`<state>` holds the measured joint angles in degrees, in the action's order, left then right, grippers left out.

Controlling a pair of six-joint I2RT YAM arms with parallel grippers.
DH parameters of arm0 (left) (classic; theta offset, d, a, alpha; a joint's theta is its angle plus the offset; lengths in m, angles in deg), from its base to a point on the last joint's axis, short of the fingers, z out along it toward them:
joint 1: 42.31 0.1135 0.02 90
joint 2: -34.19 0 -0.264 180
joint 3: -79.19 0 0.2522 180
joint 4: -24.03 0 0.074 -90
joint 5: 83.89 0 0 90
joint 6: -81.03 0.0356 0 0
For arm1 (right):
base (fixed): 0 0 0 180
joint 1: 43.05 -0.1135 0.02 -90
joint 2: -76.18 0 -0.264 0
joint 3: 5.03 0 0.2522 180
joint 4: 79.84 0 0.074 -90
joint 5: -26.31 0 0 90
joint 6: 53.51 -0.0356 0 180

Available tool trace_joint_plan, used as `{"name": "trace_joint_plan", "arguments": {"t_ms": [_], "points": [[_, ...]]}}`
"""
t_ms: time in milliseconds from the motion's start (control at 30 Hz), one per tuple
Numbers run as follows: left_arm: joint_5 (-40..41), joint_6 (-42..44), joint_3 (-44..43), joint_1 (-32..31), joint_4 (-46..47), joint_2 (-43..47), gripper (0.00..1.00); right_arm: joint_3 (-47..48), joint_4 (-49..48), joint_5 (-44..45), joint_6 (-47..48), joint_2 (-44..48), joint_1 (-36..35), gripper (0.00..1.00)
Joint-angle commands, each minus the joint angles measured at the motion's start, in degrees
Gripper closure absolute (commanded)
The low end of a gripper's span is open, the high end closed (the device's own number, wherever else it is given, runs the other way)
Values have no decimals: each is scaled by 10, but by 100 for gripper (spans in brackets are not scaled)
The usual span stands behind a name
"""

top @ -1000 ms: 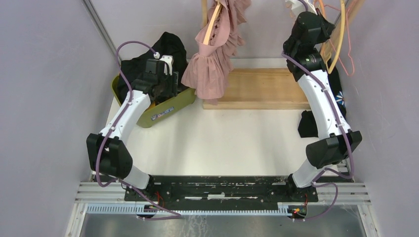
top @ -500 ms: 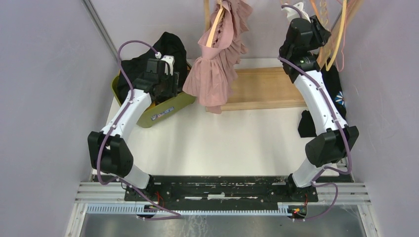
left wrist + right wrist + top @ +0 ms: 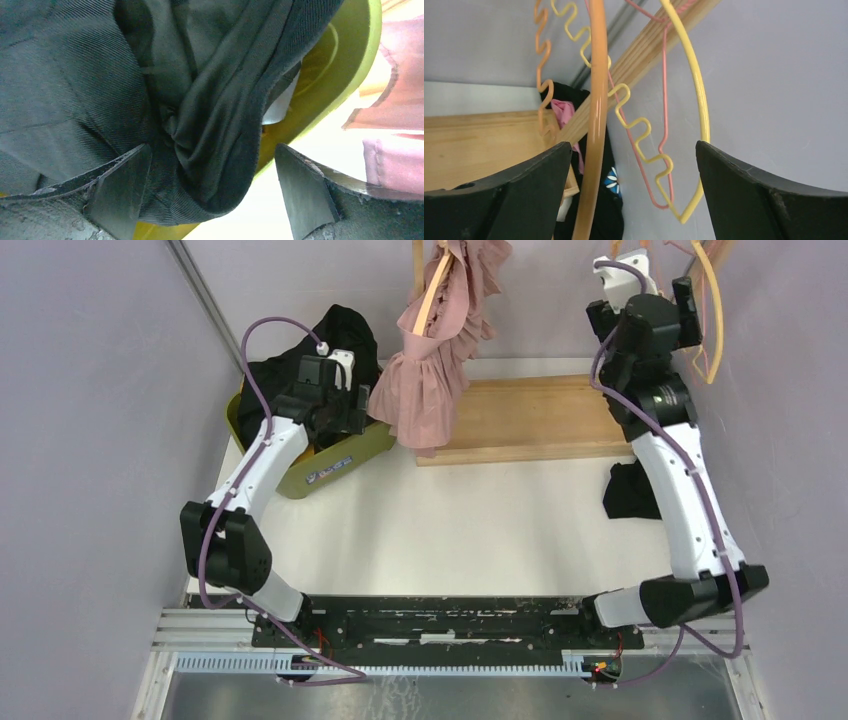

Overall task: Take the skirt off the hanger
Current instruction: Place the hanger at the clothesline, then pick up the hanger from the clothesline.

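The left end effector [image 3: 212,197] is spread wide and nothing is gripped; it is held over a dark garment [image 3: 200,100] heaped in the yellow-green bin [image 3: 345,455] at 10 o'clock. The right end effector [image 3: 631,150] is likewise spread wide and empty, raised at 1 o'clock among bare hangers [image 3: 596,75], one of which passes between its fingers. The pink skirt [image 3: 425,370] is found at 12 o'clock, draped on its wooden hanger [image 3: 432,295], so the removal is judged not yet done: the skirt has to be gripped and slid off. The white bench [image 3: 450,530] is enclosed by plain grey walls, with a wooden board [image 3: 540,415] laid at its far edge and a dark cloth [image 3: 628,492] at 3 o'clock.
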<state>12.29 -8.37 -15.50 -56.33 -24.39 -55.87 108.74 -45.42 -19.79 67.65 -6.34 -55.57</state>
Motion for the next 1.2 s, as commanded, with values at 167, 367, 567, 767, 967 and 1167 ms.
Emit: {"name": "trace_joint_plan", "arguments": {"t_ms": [167,367,567,767,967,1167], "points": [[68,17,-97,-5,-19,24,1,39,92,-178,-135,58,-18,3],[36,-21,-149,-5,-2,52,1,88,131,-227,-219,24,-55,8],[-9,-33,-151,-7,26,83,1,137,149,-240,-261,-10,-103,35],[-75,-45,-154,-8,45,99,1,175,138,-247,-266,-38,-168,29],[-72,-38,-132,-12,47,117,1,202,106,-281,-321,-87,-202,22],[-83,-47,-95,-15,51,142,1,286,82,-278,-336,-158,-233,23]]}}
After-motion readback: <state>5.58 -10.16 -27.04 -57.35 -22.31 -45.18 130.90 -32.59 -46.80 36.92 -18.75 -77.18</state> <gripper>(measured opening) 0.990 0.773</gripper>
